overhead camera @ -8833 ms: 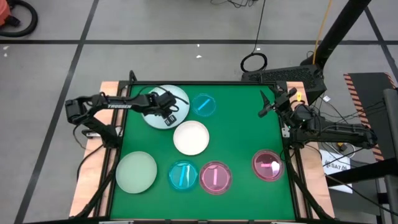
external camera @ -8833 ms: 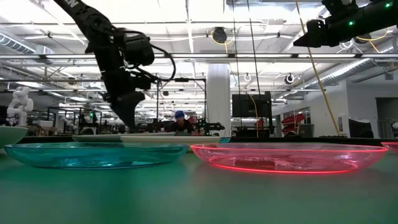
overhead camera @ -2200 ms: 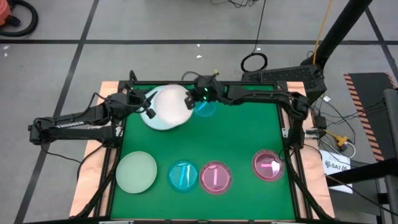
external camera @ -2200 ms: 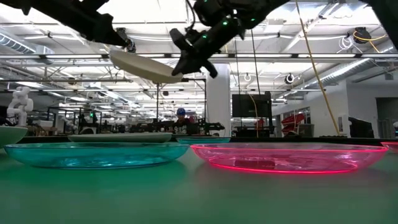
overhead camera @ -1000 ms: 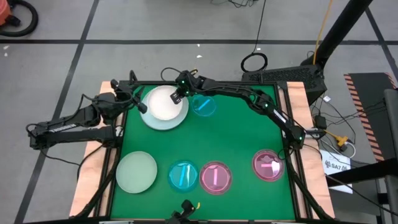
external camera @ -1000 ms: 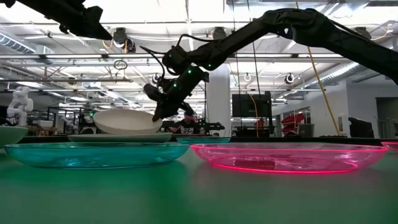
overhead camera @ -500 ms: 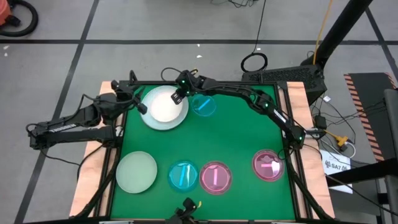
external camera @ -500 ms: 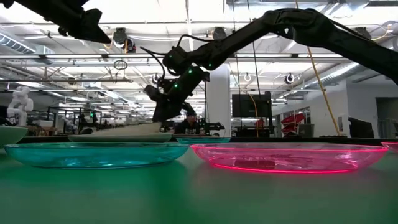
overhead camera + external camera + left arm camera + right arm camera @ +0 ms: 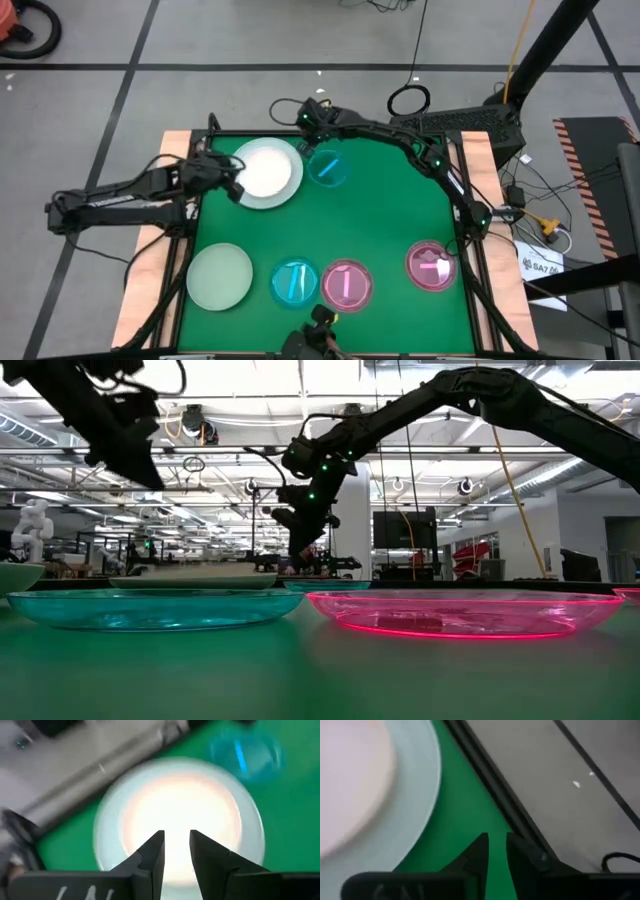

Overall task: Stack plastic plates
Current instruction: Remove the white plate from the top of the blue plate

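— What do we have on the green worktop?

— At its far left corner we see the white plate lying in a pale blue one. Along the near edge: pale green plate, cyan, two pink.

— And the grippers?

— We find the left gripper at the stack's left rim, fingers a narrow gap apart, pinching nothing. The right gripper hangs over the far edge (beside a small cyan plate), fingers likewise slightly parted, empty.
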`<state>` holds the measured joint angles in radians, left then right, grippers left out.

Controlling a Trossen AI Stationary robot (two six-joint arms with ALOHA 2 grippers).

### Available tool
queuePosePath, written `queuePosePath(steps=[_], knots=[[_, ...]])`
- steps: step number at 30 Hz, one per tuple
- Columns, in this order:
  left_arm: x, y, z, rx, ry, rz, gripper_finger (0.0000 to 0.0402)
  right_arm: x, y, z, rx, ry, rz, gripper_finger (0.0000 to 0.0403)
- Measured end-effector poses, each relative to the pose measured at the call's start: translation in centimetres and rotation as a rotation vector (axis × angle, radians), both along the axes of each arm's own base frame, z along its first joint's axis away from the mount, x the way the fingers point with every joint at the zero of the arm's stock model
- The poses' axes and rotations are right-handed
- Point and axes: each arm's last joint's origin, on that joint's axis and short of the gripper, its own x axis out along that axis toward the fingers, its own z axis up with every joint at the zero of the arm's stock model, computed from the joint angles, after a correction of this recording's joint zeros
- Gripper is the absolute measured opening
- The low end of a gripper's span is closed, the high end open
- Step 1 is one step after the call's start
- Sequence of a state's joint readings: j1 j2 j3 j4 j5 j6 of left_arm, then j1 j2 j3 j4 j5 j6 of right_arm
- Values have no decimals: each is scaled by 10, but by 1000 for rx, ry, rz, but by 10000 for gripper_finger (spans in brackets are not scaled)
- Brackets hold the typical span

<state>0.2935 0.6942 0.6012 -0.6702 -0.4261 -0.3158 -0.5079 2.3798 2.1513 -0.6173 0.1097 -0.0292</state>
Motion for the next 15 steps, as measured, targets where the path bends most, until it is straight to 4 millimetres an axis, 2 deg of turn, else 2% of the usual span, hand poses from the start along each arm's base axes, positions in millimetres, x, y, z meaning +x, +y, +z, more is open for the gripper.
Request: queuePosePath(steps=[5,10,15], knots=[[6,-2,-15,-126,103,0,99,1,1,1,33,-25,81,34],[10,-3,-19,-167,111,-11,99,3,2,1,74,-67,144,9],[8,-6,-21,-257,98,2,99,8,1,-9,47,-135,172,3]])
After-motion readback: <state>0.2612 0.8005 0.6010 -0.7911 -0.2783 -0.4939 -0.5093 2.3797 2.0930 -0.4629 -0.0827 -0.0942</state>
